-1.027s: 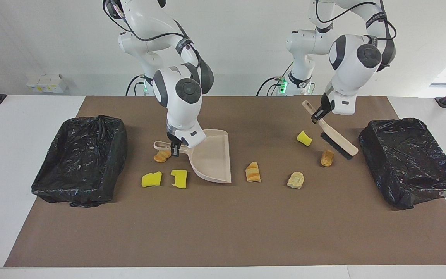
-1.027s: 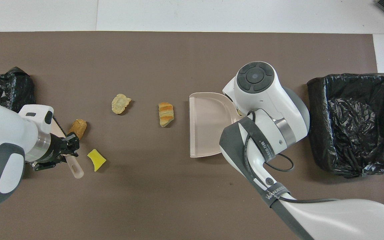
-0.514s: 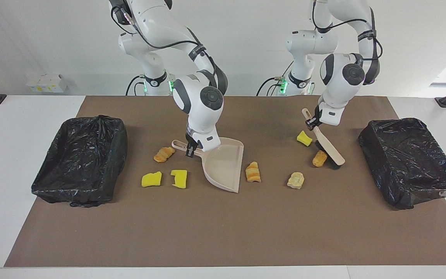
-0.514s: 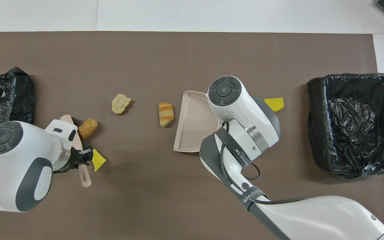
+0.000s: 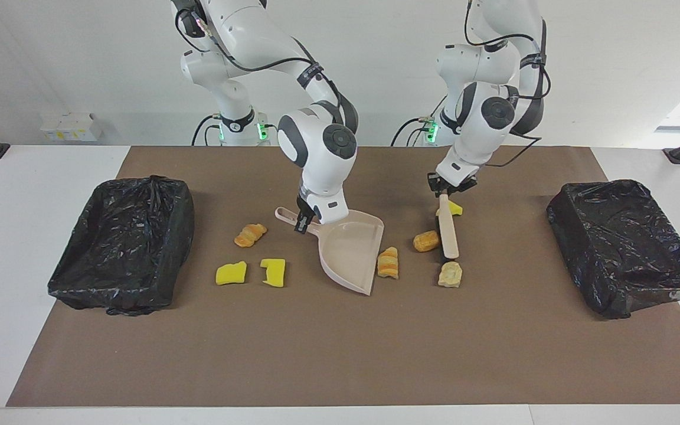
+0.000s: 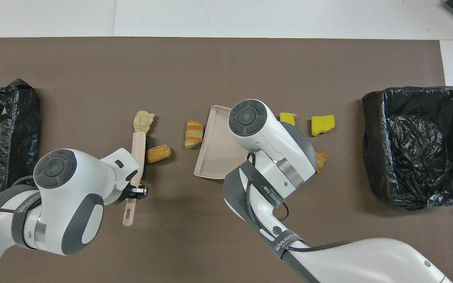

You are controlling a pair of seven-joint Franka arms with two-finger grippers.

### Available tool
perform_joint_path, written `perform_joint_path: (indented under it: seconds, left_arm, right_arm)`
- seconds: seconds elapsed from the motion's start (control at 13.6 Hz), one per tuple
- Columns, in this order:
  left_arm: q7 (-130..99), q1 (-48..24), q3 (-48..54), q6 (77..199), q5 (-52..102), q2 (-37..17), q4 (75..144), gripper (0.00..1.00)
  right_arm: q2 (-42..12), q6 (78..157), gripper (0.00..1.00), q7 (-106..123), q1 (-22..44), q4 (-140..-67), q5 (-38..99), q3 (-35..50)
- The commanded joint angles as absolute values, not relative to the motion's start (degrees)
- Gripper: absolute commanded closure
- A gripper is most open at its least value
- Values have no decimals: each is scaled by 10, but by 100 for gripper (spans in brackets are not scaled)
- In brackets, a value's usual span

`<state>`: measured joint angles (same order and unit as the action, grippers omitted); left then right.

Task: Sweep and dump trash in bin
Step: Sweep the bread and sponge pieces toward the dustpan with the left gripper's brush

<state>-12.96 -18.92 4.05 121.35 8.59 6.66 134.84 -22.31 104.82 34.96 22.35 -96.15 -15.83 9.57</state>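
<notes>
Currently left end effector (image 5: 450,190) clamped shut on brush (image 5: 448,234) handle, over the mat (image 5: 340,354) a bit toward the left arm's end of the worktop (image 5: 15,195); in the overhead view it sits at (image 6: 135,191) gripping the brush (image 6: 136,157) partway along the handle, handle end sticking out toward the robots. Brush head down on the mat, tip touching pale beige lump (image 5: 450,274) (image 6: 143,121); brown pastry (image 5: 426,241) (image 6: 158,153) just beside the brush on the dustpan side; yellow sponge chunk (image 5: 455,208) near the end effector, mostly hidden from overhead. Right end effector (image 5: 303,223) closed on dustpan handle (image 5: 288,216), hidden under the wrist in the overhead view. Dustpan (image 5: 352,254) (image 6: 215,147) tilted, open lip on the mat facing the brush. Striped croissant (image 5: 388,262) (image 6: 193,134) right at the dustpan lip, looks touching. Beside the dustpan, toward the right arm's end: another croissant (image 5: 249,234) (image 6: 321,160), two yellow sponge pieces (image 5: 231,273) (image 5: 273,271), overhead at (image 6: 323,124) and (image 6: 287,117). All seven trash pieces on the mat, none in the dustpan. Black-lined bin (image 5: 124,245) (image 6: 417,145) at the right arm's end, second bin (image 5: 626,248) (image 6: 2,137) at the left arm's end.
</notes>
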Motion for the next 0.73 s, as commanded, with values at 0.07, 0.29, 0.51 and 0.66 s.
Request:
perform_joint_path:
  seconds: [0.07, 0.29, 0.51, 0.66]
  left_arm:
    - [-156, -191, 28, 1138, 95, 72, 1290, 100]
    - [-284, -185, 27, 1050, 89, 117, 1278, 100]
    - [-442, -182, 28, 965, 88, 150, 1305, 100]
    - [-546, -182, 29, 947, 88, 200, 1364, 100]
  right_arm:
    - [-213, 1047, 100, 341, 221, -970, -163, 99]
    - [-212, 1037, 100, 343, 221, -971, -163, 99]
    - [-211, 1036, 100, 408, 220, -971, -164, 99]
    - [-208, 1048, 100, 456, 219, -984, -166, 99]
